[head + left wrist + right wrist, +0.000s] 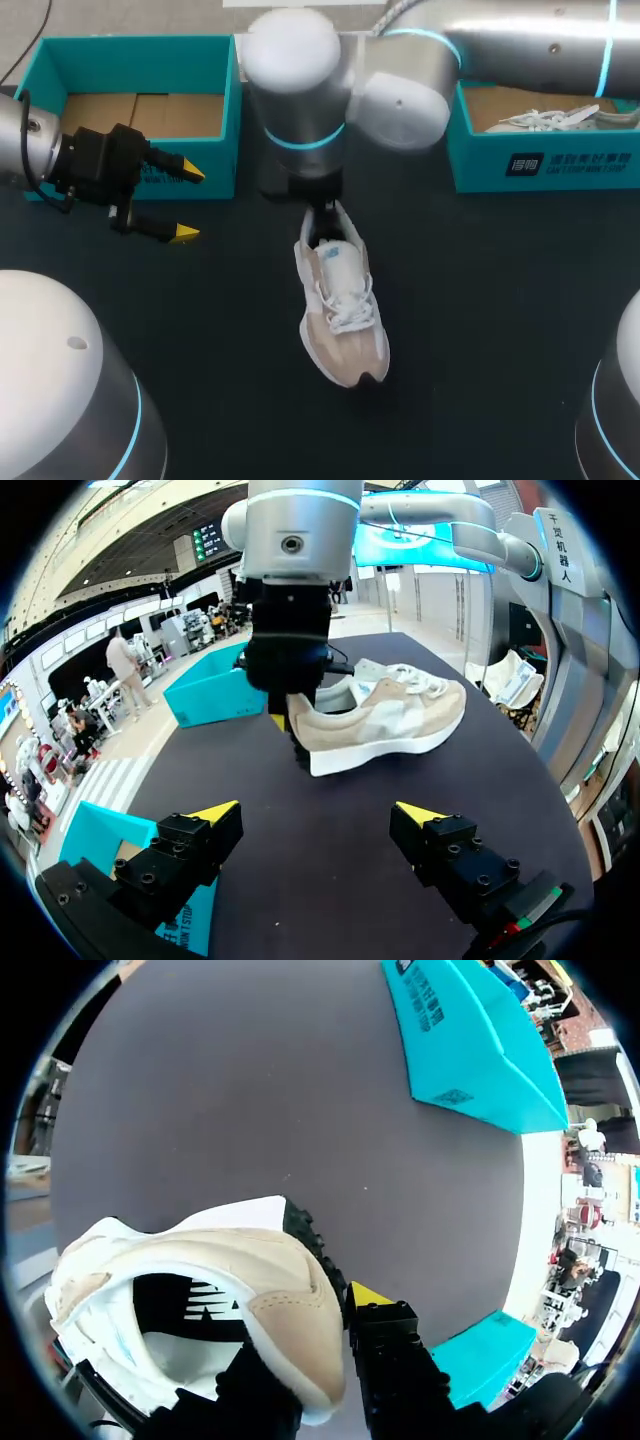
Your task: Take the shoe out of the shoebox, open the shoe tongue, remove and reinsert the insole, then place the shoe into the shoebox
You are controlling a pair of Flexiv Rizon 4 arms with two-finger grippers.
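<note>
The shoe [340, 310] is held above the surface [480, 330], outside the shoebox [140, 50]. The fingers of the right gripper [322, 214] pinch its heel. The fingers of the left gripper [188, 204] are spread and empty, well apart from the shoe. Removal appears done; tongue, insole and reboxing steps remain.

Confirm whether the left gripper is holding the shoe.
No: the left gripper hangs open and empty near the left box, while the right gripper grips the shoe by its heel.

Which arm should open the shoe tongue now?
Left, probably. The left gripper hangs open and empty beside the shoe, while the right gripper is clamped on its heel and looks best kept there to steady it.
</note>
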